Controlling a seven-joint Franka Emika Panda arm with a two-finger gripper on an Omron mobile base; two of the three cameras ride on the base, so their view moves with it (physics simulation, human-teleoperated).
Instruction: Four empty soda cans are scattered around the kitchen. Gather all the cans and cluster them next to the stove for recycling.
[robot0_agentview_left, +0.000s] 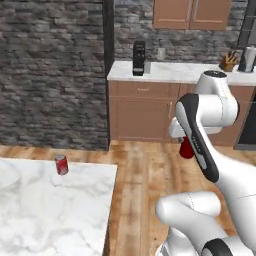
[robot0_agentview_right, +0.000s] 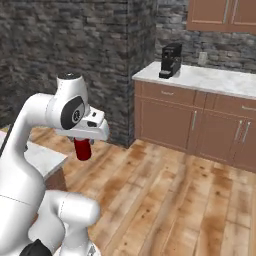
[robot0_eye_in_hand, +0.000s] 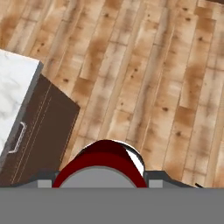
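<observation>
Red soda can — clasped upright in gripper, carried above wooden floor. Second red can — stood on marble island.

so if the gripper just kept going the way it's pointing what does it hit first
Probably the wooden floor: the gripper, shut on a red can, points down over bare planks beside the island.

A dark stone wall rises behind a wood plank floor. Brown cabinets under a pale counter line the far side, with upper cupboards above. A white marble island fills the near left corner.
</observation>
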